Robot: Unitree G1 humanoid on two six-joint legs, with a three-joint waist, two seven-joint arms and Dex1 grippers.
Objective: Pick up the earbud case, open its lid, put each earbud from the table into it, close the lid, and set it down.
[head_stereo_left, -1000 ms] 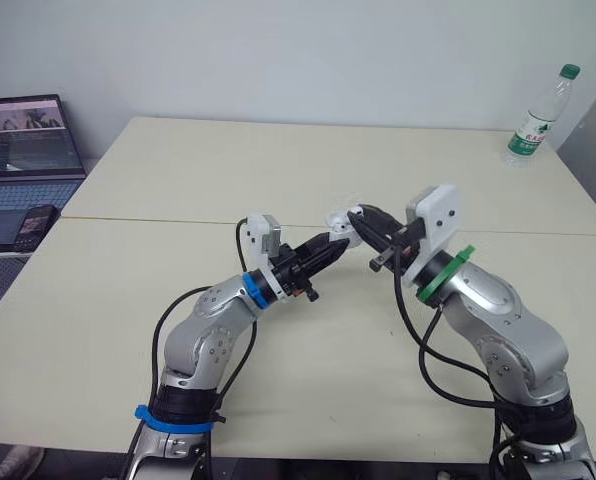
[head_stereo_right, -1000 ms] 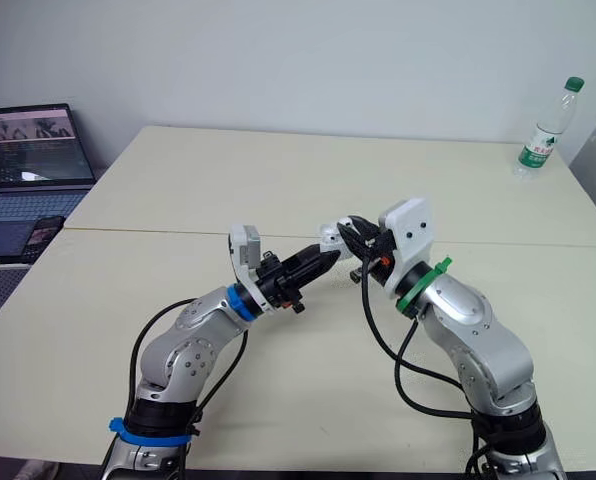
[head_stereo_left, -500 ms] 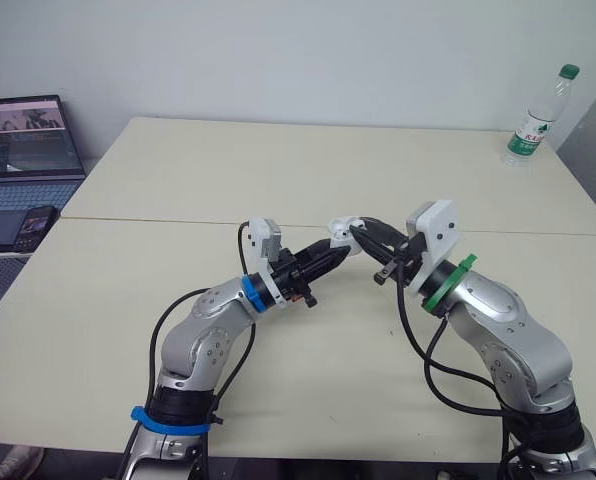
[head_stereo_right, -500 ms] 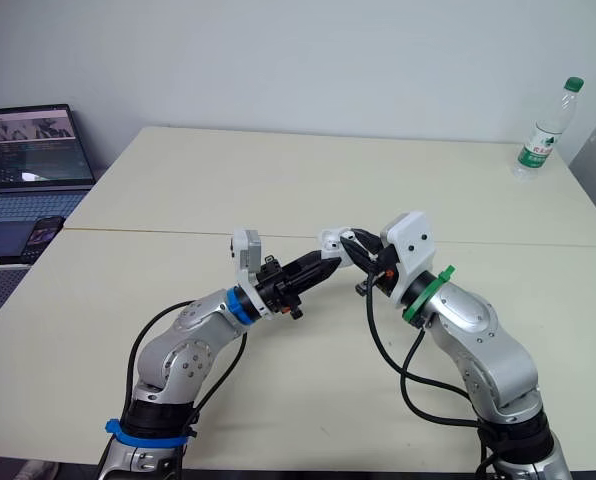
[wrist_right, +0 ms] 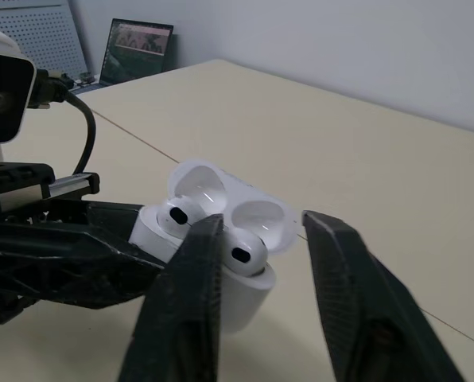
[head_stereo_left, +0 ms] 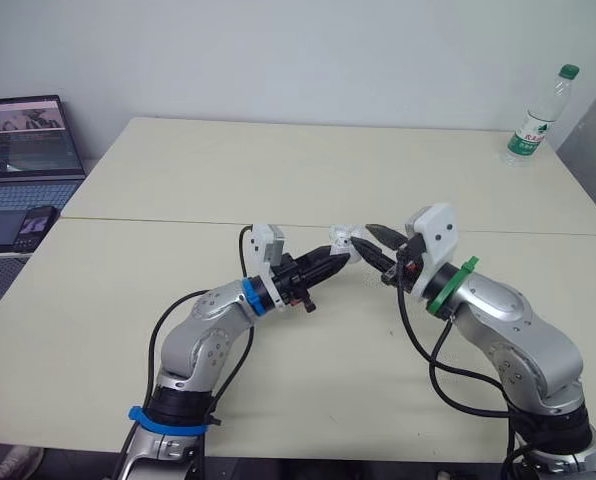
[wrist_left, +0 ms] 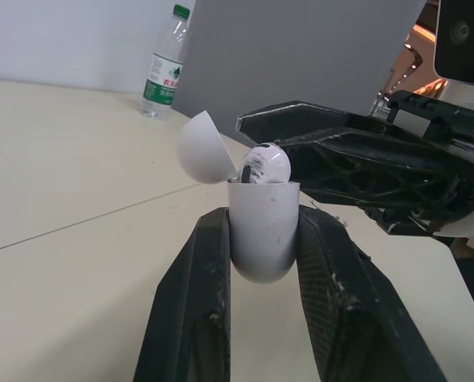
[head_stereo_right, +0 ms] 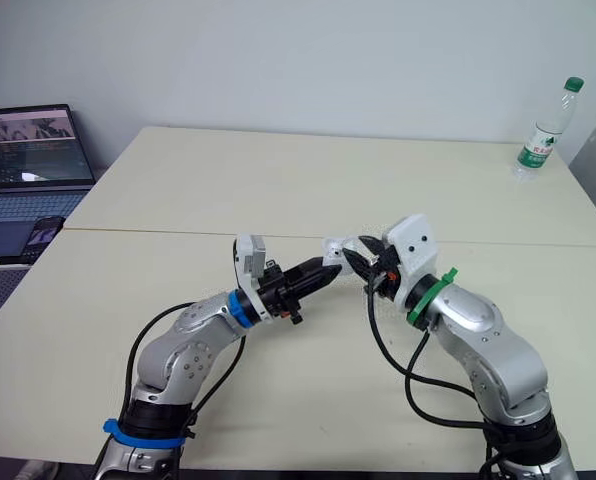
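- Left wrist view: the left gripper (head_stereo_left: 332, 262) pinches the white earbud case (wrist_left: 261, 247) by its lower body, upright and lifted off the table (head_stereo_left: 278, 170).
- Its lid (wrist_left: 199, 148) stands hinged open, and both earbuds (wrist_right: 245, 253) sit in their sockets.
- The right gripper (wrist_right: 262, 227) hovers just beside the case, fingers spread, clasping nothing.
- Farther off, a laptop (head_stereo_left: 28, 150) sits past the table's left edge, and a bottle (head_stereo_left: 540, 115) stands at the far right corner.
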